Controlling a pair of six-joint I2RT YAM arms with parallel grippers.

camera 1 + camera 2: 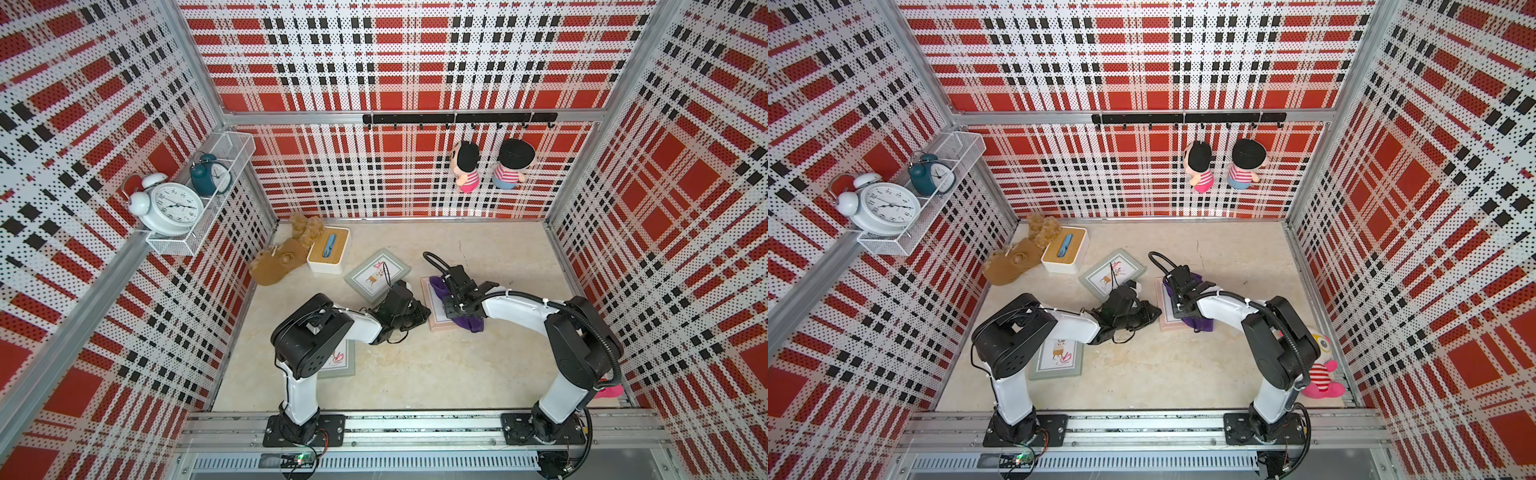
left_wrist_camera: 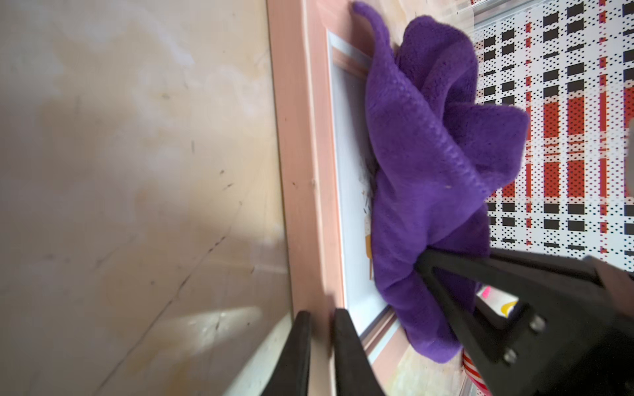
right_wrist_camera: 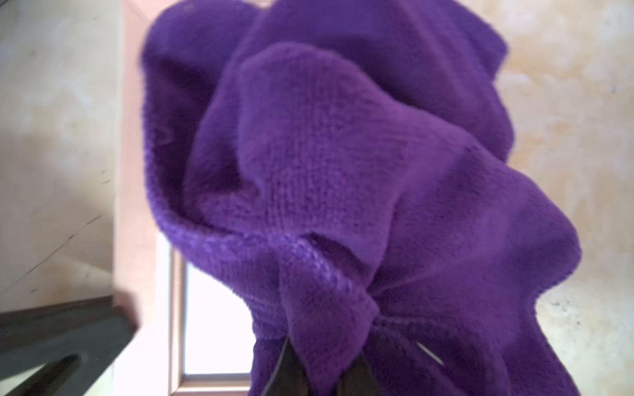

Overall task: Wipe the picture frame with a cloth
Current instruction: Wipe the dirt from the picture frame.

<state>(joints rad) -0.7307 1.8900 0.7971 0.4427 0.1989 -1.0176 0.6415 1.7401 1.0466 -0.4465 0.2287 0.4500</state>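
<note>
Cloth [image 3: 343, 171] in right jaws, bunched on pink frame [image 2: 298, 171]

- We see the cloth [image 2: 429, 154] in deep purple.
- We find the picture frame [image 2: 298, 137] pale pink, with a white mat.
- We note the walls [image 1: 415, 62] in dotted red, white and black plaid.
- Our worktop [image 1: 415, 374] shows mottled beige.

left arm [image 1: 361, 326], right arm [image 1: 515, 309]: white links, black joints | hose [image 1: 614, 351]: black, corrugated | zip ties [image 1: 508, 293]: white
</note>
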